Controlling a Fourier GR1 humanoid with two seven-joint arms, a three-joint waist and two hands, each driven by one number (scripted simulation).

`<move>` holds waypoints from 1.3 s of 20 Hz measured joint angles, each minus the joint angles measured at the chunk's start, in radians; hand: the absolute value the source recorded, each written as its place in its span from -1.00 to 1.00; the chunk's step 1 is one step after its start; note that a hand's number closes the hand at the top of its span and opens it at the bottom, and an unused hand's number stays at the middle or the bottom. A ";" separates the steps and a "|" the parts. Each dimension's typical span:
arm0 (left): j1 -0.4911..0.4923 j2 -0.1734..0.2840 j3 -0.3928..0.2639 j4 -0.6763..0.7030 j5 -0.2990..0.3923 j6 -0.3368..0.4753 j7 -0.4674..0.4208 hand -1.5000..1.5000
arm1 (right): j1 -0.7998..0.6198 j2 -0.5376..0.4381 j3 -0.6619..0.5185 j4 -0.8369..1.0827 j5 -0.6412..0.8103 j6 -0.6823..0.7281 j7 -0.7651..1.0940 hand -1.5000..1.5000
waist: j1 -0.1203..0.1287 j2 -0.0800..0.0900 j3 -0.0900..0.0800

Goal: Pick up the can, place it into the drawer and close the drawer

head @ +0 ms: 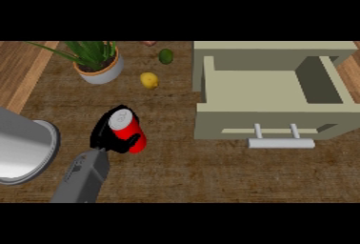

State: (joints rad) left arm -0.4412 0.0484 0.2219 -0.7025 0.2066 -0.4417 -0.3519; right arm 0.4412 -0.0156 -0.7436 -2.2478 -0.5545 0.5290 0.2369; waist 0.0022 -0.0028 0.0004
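Observation:
The red can (130, 132) with a silver top stands left of the counter's middle. My left hand (109, 136) is curled round it from the left and below, and black fingers hide much of its side. The grey forearm (83, 177) comes in from the lower left edge. The beige drawer (271, 119) is pulled open at the right, its inside bare, with a pale bar handle (280, 142) on its front. The can is well left of the drawer. My right hand does not show.
A potted green plant (97, 59) stands at the back left, with a yellow lemon (148, 80) and a green fruit (166, 56) beside it. A large grey cylinder (25, 150) fills the left edge. Bare brown counter (211, 171) lies in front of the drawer.

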 measured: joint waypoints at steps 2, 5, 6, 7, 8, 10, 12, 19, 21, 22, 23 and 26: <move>0.010 -0.013 0.036 -0.032 0.018 0.089 -0.008 1.00 | -0.001 0.000 -0.005 -0.001 -0.001 -0.006 0.003 -1.00 | 0.004 -0.001 0.000; 0.035 -0.029 0.037 -0.134 0.050 0.192 0.033 1.00 | 0.010 0.007 0.010 -0.010 0.007 -0.015 -0.006 -1.00 | 0.005 -0.003 0.001; 0.038 -0.033 0.027 -0.177 0.061 0.224 0.053 1.00 | 0.009 0.001 0.001 -0.008 -0.001 -0.016 -0.003 -1.00 | 0.004 -0.003 0.001; 0.042 -0.036 0.019 -0.224 0.071 0.250 0.078 1.00 | 0.005 -0.007 -0.003 -0.016 -0.014 -0.024 0.009 -1.00 | 0.004 -0.004 0.001; 0.044 -0.039 0.004 -0.259 0.080 0.281 0.086 1.00 | 0.004 -0.009 -0.007 -0.020 -0.020 -0.025 0.015 -1.00 | 0.003 -0.003 0.000; 0.056 -0.042 -0.022 -0.339 0.079 0.327 0.120 1.00 | 0.008 -0.006 0.002 -0.039 -0.025 -0.037 0.027 -1.00 | 0.001 -0.003 0.000; 0.068 -0.045 -0.062 -0.433 0.086 0.381 0.176 1.00 | 0.022 -0.002 0.008 -0.056 -0.031 -0.045 0.030 -1.00 | 0.000 -0.003 0.000; 0.033 -0.043 -0.174 -0.655 0.066 0.560 0.349 1.00 | 0.027 0.007 0.023 -0.062 -0.032 -0.042 0.036 -1.00 | -0.005 -0.001 0.000; 0.001 -0.045 -0.196 -0.684 0.054 0.605 0.390 1.00 | 0.035 0.005 0.013 -0.046 -0.029 -0.026 0.016 -1.00 | -0.007 0.000 0.000; -0.011 -0.039 -0.198 -0.695 0.051 0.611 0.410 1.00 | 0.035 0.007 0.025 -0.051 -0.018 -0.035 0.010 -1.00 | -0.008 0.000 0.000; -0.028 -0.041 -0.215 -0.710 0.043 0.639 0.428 1.00 | 0.039 0.009 0.018 -0.046 -0.021 -0.029 0.004 -1.00 | -0.009 0.000 0.000; -0.086 -0.045 -0.238 -0.720 0.025 0.696 0.473 1.00 | 0.022 0.012 0.040 -0.039 0.005 -0.047 0.002 -1.00 | -0.010 0.001 0.000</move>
State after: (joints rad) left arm -0.5273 0.0038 -0.0162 -1.4227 0.2319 0.2547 0.1216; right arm 0.4628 -0.0034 -0.7034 -2.2869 -0.5496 0.4824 0.2386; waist -0.0073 -0.0019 0.0005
